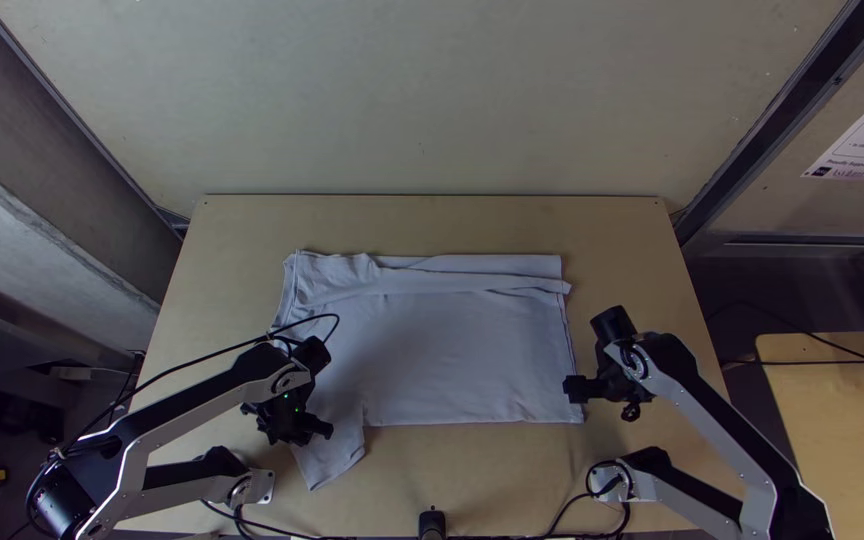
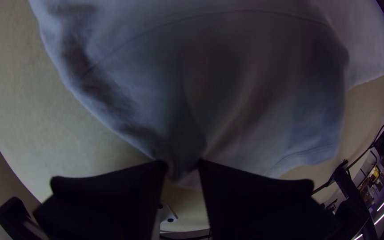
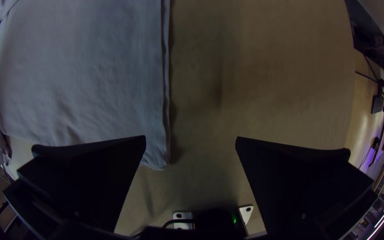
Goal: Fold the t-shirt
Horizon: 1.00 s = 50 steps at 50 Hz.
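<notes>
Two claws stand over the light tabletop [image 1: 432, 222], one at each side of the pale t-shirt [image 1: 462, 350]. The shirt lies across the middle of the tabletop, its body mostly flat and roughly rectangular. Along the far side runs a band of layered cloth [image 1: 452, 282], wrinkled and uneven, with more creases toward the far left corner. At the near left, a flap that looks like a sleeve [image 1: 332, 462] juts out past the straight near edge, toward the robot.

The left claw [image 1: 299, 430] is over that flap. Its black fingers are almost together, with a pinch of cloth between them; the left wrist view shows the grip on the edge of the flap, soft folds running from the fingertips up toward a curved seam [image 2: 227, 12].

The right claw [image 1: 602, 398] is wide open and has hold of nothing. It is by the shirt's near right corner [image 3: 156, 155]; in the right wrist view one finger overlaps the cloth by that corner, while bare tabletop shows under much of the gap. I cannot tell whether that finger touches the shirt.

Off to the right, apart from the tabletop, is a second wooden table [image 1: 852, 405] with black cables [image 1: 832, 362] crossing above it.
</notes>
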Tool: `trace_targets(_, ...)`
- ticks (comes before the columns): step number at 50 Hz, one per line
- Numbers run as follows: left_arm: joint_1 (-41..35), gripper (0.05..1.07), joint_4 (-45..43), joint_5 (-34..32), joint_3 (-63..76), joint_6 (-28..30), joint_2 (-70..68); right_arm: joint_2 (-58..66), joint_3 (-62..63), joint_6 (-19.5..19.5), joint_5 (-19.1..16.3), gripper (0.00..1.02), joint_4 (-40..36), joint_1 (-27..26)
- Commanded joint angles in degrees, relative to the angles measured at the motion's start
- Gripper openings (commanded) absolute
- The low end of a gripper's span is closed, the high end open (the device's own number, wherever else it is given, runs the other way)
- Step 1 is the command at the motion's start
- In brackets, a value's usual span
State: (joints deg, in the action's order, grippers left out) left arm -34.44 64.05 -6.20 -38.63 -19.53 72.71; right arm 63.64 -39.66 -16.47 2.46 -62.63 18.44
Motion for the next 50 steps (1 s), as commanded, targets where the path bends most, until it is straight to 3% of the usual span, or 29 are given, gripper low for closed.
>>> trace_targets(1, -0.3, 0.08, -5.0, 0.4, 1.1, 1.1, 0.0, 2.5, 2.0, -1.0, -1.3, 0.92, -0.4, 0.5)
trace_targets(13, 0.7, 0.08, -5.4, 0.4, 1.2, 1.2, -0.6, 7.9, 2.7, -1.1, -5.0, 0.92, -0.5, 2.8)
trace_targets(22, 1.1, 0.08, -5.4, 0.4, 1.4, 1.3, -1.0, 9.0, 3.0, -1.1, -6.9, 0.79, -0.4, 4.9)
trace_targets(28, 1.2, 0.08, -5.4, 0.4, 1.3, 1.2, -1.0, 11.8, 3.6, -0.4, -10.8, 0.59, -0.3, 4.7)
trace_targets(37, 2.8, 0.08, -6.2, 0.5, 1.5, 1.3, -1.0, 14.5, 3.9, 1.0, -11.9, 0.46, 1.2, 5.1)
trace_targets(41, 3.1, 0.08, -6.5, 0.5, 1.6, 1.3, -1.0, 13.7, 4.1, 1.2, -11.8, 0.32, 3.0, 6.0)
trace_targets(46, 3.5, 0.08, -6.7, 0.6, 1.5, 1.3, -1.0, 9.9, 4.7, 1.4, -11.7, 0.02, 7.3, 6.3)
trace_targets(50, 4.7, 0.08, -6.7, 0.7, 0.9, 1.3, -1.3, 5.9, 4.1, 0.9, -11.7, 0.03, 7.9, 6.5)
